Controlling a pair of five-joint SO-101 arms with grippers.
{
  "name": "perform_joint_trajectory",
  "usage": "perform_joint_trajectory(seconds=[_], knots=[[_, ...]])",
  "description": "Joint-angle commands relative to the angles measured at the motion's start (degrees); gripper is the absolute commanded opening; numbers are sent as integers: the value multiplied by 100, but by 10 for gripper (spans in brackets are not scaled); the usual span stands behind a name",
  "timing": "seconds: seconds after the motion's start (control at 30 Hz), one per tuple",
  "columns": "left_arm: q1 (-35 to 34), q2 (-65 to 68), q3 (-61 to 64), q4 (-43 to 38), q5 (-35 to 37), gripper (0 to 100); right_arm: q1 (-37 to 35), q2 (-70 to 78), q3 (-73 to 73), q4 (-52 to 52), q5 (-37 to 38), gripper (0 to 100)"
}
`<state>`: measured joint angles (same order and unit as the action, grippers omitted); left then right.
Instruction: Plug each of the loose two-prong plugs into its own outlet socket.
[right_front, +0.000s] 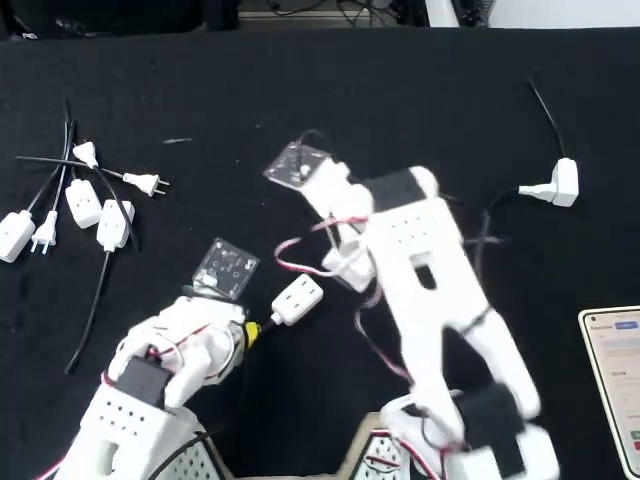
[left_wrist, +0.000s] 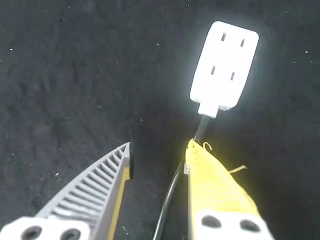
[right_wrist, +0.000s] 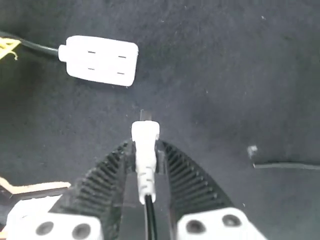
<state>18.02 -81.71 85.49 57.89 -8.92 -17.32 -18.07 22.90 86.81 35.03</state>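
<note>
A white outlet socket lies flat near the table's middle, its black cord running back towards my left gripper. In the left wrist view the outlet socket lies just ahead of the open left gripper, and its cord passes between the fingers, close beside the yellow finger. My right gripper is shut on a white two-prong plug, whose prongs point forward a short way from the outlet socket. From above, the right gripper hangs just right of the socket.
Several more white plugs and sockets with black cords lie bunched at the far left. Another white plug rests at the far right with its cord. A phone lies at the right edge.
</note>
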Motion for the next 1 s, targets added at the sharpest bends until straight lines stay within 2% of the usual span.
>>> perform_joint_trajectory(seconds=[0.0,0.1,0.27,0.47,0.73,0.87,0.97], knots=[[101,1046,-690,-440,79,185,290,-760,198,-149,70,10],[110,1952,-1024,-853,369,185,536,-1042,338,-62,290,10],[321,3446,-1279,-1705,404,185,1002,-1253,444,18,527,10],[549,4475,-1789,-2259,677,185,1064,-1349,760,-18,598,10],[514,5160,-2536,-2347,747,185,1046,-1349,813,-26,598,10],[523,5257,-2598,-2347,1125,185,879,-1323,822,-35,598,10],[295,5090,-2607,-1987,1037,185,695,-1314,822,-237,563,10]])
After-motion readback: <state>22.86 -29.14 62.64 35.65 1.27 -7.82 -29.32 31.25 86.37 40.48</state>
